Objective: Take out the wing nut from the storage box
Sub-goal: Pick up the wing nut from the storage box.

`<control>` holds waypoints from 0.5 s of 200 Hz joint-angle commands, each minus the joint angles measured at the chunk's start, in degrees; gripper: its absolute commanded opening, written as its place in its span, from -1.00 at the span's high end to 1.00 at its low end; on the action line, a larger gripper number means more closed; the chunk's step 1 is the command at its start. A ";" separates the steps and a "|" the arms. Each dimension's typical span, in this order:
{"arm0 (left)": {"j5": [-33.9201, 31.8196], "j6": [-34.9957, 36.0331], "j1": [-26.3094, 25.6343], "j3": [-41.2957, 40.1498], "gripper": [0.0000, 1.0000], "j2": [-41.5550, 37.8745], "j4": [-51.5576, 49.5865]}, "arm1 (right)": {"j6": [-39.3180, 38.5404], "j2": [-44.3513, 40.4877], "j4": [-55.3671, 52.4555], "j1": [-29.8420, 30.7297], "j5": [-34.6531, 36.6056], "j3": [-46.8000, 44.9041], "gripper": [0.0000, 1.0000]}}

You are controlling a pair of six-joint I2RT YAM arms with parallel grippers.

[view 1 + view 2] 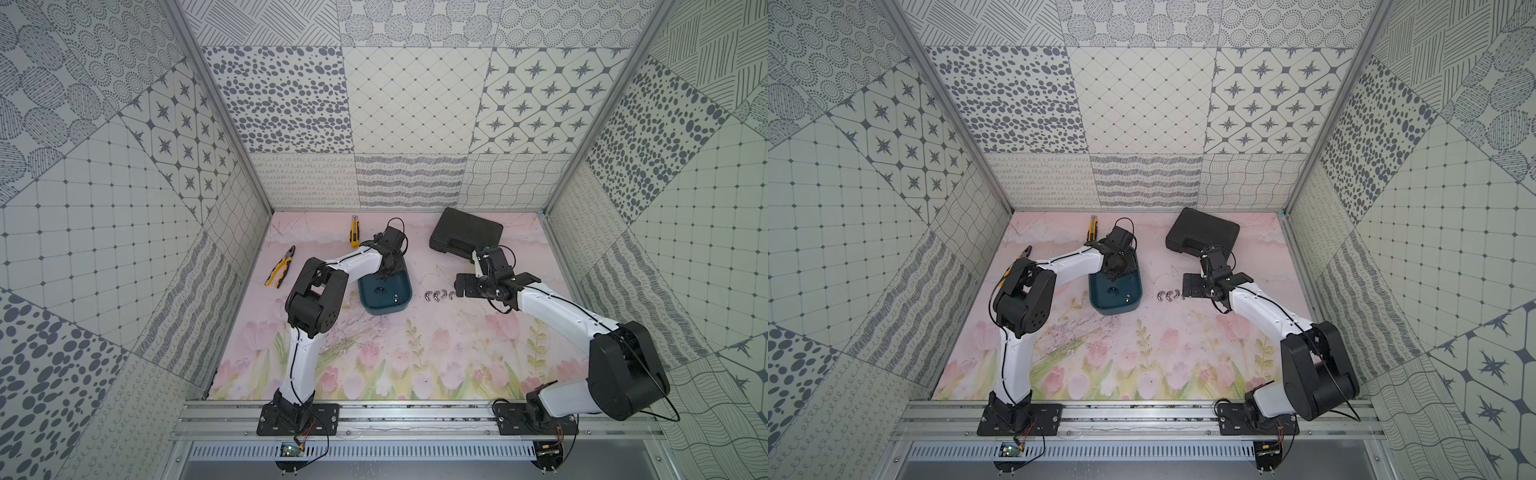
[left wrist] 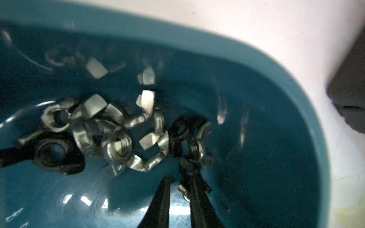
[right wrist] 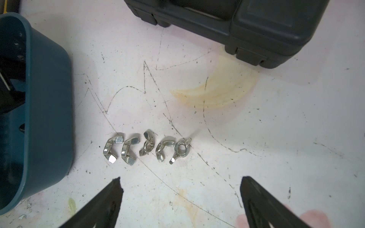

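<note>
My left jaws are down in the storage box [image 1: 386, 308], at a slim gap with a wing nut [image 2: 199, 146] at their tips; whether it is pinched I cannot tell. I'd best close on one wing, clear of the heap [image 2: 118, 138] beside them, and lift straight. That arm reaches forward, wrist bent down. My right jaws gape empty, a row of wing nuts [image 3: 146, 148] just ahead on the desk [image 3: 276, 138].
</note>
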 commanded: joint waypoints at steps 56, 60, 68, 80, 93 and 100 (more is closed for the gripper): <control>1.28 1.01 0.94 -1.11 0.77 0.77 2.15 | 1.02 -0.54 1.83 0.41 0.75 -0.29 -0.95; 1.40 1.01 1.07 -1.29 0.78 0.59 2.22 | 1.02 -0.61 1.84 0.40 0.78 -0.31 -0.95; 1.58 0.93 0.98 -1.78 0.80 0.21 2.43 | 1.02 -0.74 1.88 0.46 0.78 -0.40 -0.95; 2.11 0.98 0.99 -2.63 0.83 -0.57 3.13 | 1.07 -0.67 1.91 0.51 0.69 -0.32 -0.95; 2.63 1.15 0.89 -3.07 0.86 -1.42 3.11 | 0.86 -0.33 1.72 0.57 0.69 0.20 -0.95; 2.94 1.34 0.98 -3.36 0.88 -1.95 3.28 | 0.78 -0.14 1.56 0.67 0.69 0.63 -0.95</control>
